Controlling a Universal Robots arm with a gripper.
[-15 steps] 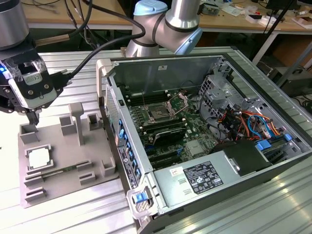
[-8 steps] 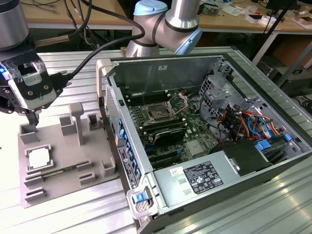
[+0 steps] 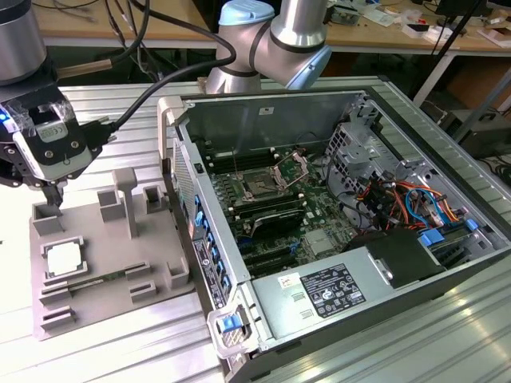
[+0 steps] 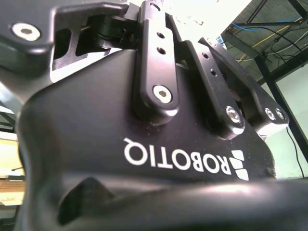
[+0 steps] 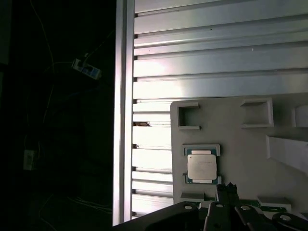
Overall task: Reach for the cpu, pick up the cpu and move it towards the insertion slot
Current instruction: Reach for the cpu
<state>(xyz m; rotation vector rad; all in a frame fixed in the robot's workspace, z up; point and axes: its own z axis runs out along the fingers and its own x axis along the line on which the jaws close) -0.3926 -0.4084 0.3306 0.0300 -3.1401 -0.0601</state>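
Jaws look pressed together on nothing. The gripper [image 3: 53, 199] hangs over the tray's [image 3: 104, 275] far edge. In the exterior view the cpu [image 3: 62, 259] lies flat in a tray recess, at 6 o'clock from the gripper and untouched; the slot [image 3: 259, 187] is at 3 o'clock, well apart.

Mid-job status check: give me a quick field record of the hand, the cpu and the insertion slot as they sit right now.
cpu: lying flat in a recess of the grey tray, shiny top up
hand: over the tray's corner, apart from the cpu, not holding it
insertion slot: inside the open computer case, to the exterior view's right of the tray
progress: cpu not yet picked up
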